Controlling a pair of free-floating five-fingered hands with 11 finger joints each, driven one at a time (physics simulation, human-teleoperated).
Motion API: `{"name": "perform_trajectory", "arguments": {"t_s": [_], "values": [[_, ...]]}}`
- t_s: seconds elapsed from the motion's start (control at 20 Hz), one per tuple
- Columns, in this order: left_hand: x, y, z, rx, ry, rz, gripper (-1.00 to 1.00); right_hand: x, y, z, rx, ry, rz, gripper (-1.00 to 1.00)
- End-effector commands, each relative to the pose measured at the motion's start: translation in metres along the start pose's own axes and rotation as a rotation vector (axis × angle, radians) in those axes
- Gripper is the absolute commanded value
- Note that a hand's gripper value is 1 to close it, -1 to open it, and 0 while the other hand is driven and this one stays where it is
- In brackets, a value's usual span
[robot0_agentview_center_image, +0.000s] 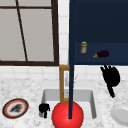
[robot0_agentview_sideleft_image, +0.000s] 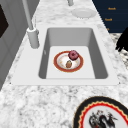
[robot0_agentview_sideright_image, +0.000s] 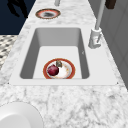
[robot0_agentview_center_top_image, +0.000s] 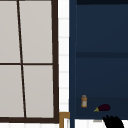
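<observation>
A: Where is the right hand?

B: In the front view it hangs in the air just under the open dark blue wall cabinet, fingers pointing up and loosely apart, holding nothing. The upper view catches its fingertips at the bottom edge.

A: What is nearest to it?

B: The small dark purple eggplant with a green stem, lying on the cabinet's lowest shelf just above the fingers, apart from them. In the upper view the eggplant lies right of a small orange jar with a pale lid, which stands upright on the same shelf.

A: And the left hand?

B: It hovers low at the left rim of the pale rectangular sink; fingers curled together, gripping nothing.

A: What lies in the sink?

B: A red-rimmed round plate on the basin floor, carrying a dark red round fruit and a small brownish item beside it.

A: Anything on the desk?

B: The speckled marble desk bears a black-and-red rimmed decorative plate left of the sink, and a plain white plate on the right. A large red ball hangs in the air in front of the sink.
</observation>
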Motion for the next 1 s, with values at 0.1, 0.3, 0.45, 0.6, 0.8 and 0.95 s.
{"name": "perform_trajectory", "arguments": {"t_s": [0.1,0.3,0.45,0.6,0.8,0.95], "values": [[0.000,0.000,0.000,0.000,0.000,0.000,0.00,-0.010,-0.046,-0.010,-0.002,-0.068,-0.017,-1.00],[0.000,0.000,0.000,0.000,0.000,0.000,0.00,-0.015,-0.070,-0.027,0.025,-0.058,-0.021,-1.00],[0.000,0.000,0.000,0.000,0.000,0.000,0.00,-0.020,-0.088,-0.045,0.032,-0.049,-0.020,-1.00],[0.000,0.000,0.000,0.000,0.000,0.000,0.00,-0.024,-0.100,-0.059,0.049,-0.045,-0.008,-1.00],[0.000,0.000,0.000,0.000,0.000,0.000,0.00,-0.028,-0.116,-0.075,0.072,-0.050,-0.002,-1.00],[0.000,0.000,0.000,0.000,0.000,0.000,0.00,-0.031,-0.125,-0.088,0.080,-0.049,-0.001,-1.00]]}}
